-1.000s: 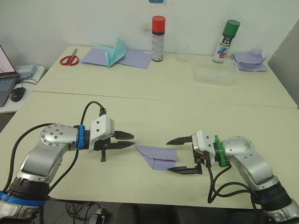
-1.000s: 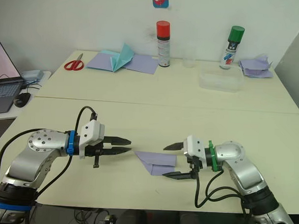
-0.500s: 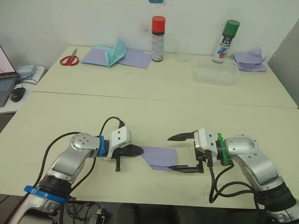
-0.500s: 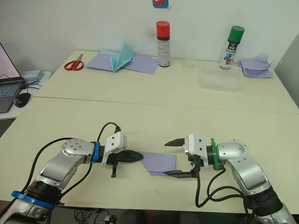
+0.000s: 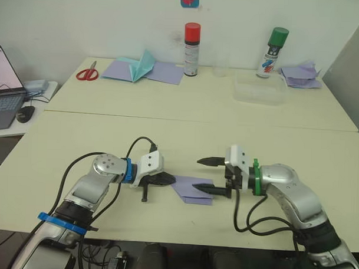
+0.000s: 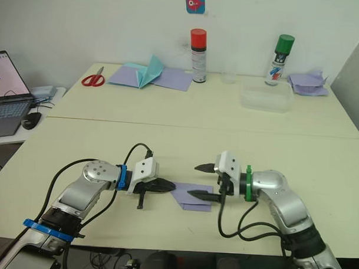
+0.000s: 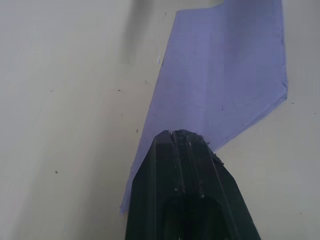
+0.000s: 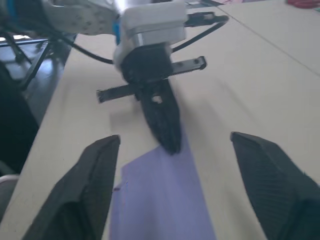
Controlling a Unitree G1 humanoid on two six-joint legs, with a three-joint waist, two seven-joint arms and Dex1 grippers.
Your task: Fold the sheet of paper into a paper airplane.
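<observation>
The sheet of paper (image 5: 193,190) lies flat on the near desk (image 5: 79,137) between the two arms, already folded into a small lavender wedge with one slanted edge and its point toward the left arm. It looks very light, thin and limp, likely to slide on the smooth desk under any sideways push and to buckle rather than lift if pinched mid-face; it probably creases for good wherever it is pressed. The left tool (image 5: 166,180) has its fingers together, and its tip rests on the paper's corner at about 9 o'clock of the wedge, seemingly pinning it down. The right tool (image 5: 205,174) stands with its fingers apart at about 3 o'clock; its lower finger lies over the paper's edge there while the upper one hangs clear above the desk. A sound hold would be at a free edge, one finger slid under a flap while the other tool keeps the wedge from skating. Counted: one working sheet, two tools, two spray cans (image 5: 191,40) at 12 o'clock on the far desk, one pair of scissors (image 5: 85,73) at 10 o'clock, one clear plastic tub (image 5: 259,89), one clear cup (image 5: 219,65), and one teal paper shape (image 5: 140,65) on spread lavender sheets.
</observation>
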